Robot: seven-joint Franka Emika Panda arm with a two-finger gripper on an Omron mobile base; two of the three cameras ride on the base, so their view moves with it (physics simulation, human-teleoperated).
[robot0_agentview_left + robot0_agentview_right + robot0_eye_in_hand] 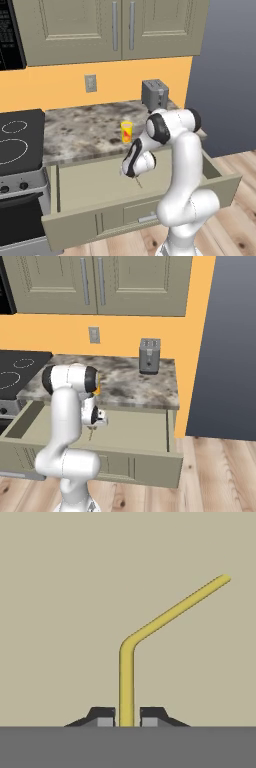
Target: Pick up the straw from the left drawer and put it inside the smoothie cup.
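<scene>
pincer (127,717) grips straw (131,657) over left drawer (90,187), smoothie cup (127,132) behind.

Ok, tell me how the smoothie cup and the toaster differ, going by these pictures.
The smoothie cup is yellow with a red mark; the toaster is grey. The smoothie cup is the shorter and slimmer of the two; the toaster is a taller, boxy block. The smoothie cup stands near the counter's front edge, just behind the open left drawer; the toaster sits back against the orange wall. Both stand upright on the speckled counter.
</scene>
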